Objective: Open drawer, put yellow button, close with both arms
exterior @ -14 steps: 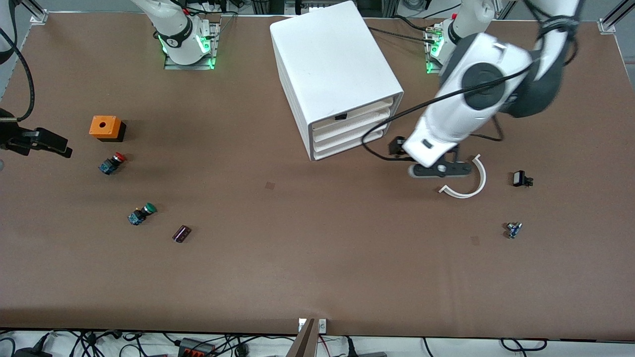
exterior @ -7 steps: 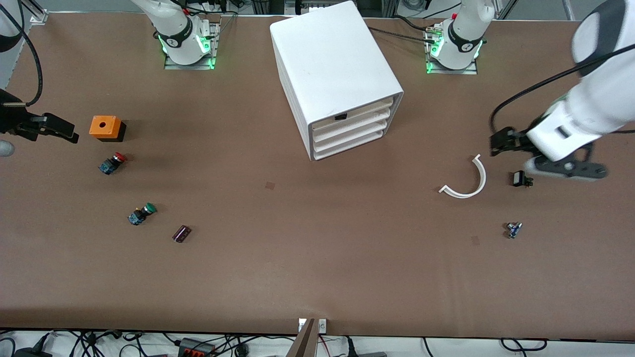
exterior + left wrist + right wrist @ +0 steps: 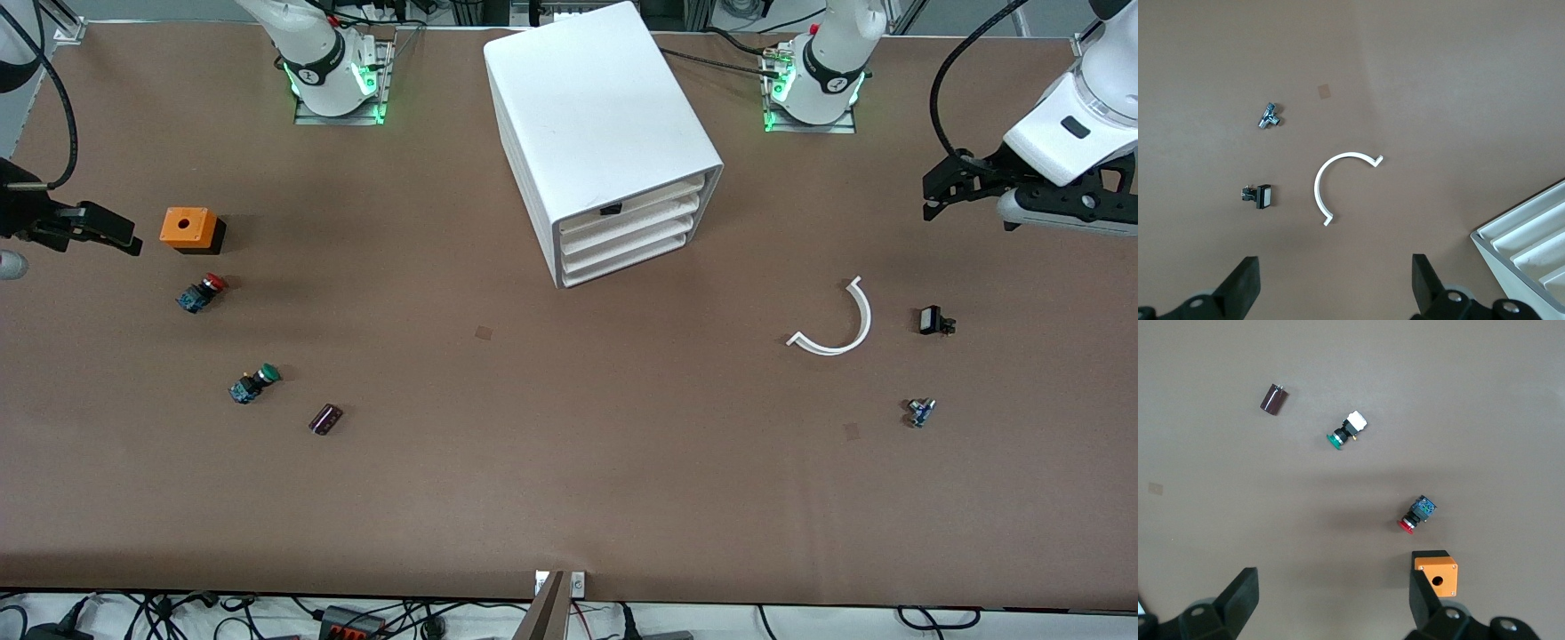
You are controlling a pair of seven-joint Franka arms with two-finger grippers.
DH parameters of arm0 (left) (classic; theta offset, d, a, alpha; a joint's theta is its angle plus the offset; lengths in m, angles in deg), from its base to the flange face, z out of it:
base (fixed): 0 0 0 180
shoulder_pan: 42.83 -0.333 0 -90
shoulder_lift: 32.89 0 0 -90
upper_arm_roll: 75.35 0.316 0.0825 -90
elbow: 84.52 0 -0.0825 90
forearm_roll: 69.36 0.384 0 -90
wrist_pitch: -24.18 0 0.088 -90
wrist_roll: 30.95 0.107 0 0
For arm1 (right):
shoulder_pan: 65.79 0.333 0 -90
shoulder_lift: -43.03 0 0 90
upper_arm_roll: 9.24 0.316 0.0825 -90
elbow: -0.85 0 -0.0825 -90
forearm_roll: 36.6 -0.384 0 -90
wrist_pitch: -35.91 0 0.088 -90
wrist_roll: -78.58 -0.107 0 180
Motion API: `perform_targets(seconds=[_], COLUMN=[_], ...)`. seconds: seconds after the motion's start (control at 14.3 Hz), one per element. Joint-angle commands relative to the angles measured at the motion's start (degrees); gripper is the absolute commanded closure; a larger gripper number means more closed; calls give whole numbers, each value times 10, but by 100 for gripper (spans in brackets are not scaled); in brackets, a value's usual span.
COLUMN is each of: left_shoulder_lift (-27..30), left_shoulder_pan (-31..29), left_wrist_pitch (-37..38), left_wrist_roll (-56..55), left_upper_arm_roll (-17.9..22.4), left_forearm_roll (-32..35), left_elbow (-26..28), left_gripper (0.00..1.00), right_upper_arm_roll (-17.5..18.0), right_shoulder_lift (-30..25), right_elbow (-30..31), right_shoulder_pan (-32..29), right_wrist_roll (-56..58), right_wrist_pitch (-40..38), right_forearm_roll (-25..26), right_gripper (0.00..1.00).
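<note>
The white four-drawer cabinet (image 3: 605, 142) stands on the brown table (image 3: 569, 480) with all drawers pushed in, including the top drawer (image 3: 636, 206), so the task appears finished or nearly so; the yellow button is nowhere visible on the table, and whether it lies inside cannot be seen. The left hand (image 3: 1335, 287) hangs empty with fingers wide apart over the table's left-arm end, above the white curved strip (image 3: 836, 322), small black part (image 3: 933, 321) and metal fitting (image 3: 920, 412). The right hand (image 3: 1331, 603), likewise wide open and empty, waits over the right-arm end above the orange box (image 3: 189, 229), red-capped button (image 3: 201, 292), green-capped button (image 3: 253, 383) and dark cylinder (image 3: 325, 419).
</note>
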Motion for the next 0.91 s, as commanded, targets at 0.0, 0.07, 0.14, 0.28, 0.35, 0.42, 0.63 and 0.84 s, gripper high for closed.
perform_targets(seconds=[0.0,0.07,0.14,0.28,0.35,0.42,0.63,0.84], left_shoulder_lift=[4,1,1,1,0,-2,-2,-2], left_shoulder_pan=[8,7,7,7,6,6,7,7], left_wrist_pitch=[-5,-2,-1,1,2,3,4,13], left_wrist_roll=[15,16,16,13,15,14,9,9], left_upper_arm_roll=[9,9,9,4,4,4,3,3], left_forearm_roll=[4,4,4,4,4,4,4,4], left_elbow=[8,8,7,6,3,0,-1,-1], left_gripper=[0,0,0,0,0,0,0,0], right_upper_arm_roll=[4,4,4,5,5,5,6,6], right_shoulder_lift=[-13,-13,-13,-13,-12,-12,-10,-10], right_elbow=[13,13,13,13,13,13,13,13], right_shoulder_pan=[-4,-4,-4,-3,-3,-3,-3,-3], right_wrist_roll=[6,6,6,7,8,7,7,9], right_wrist_pitch=[2,2,2,3,5,7,10,10], right_forearm_roll=[7,7,8,8,8,8,8,8], right_gripper=[0,0,0,0,0,0,0,0])
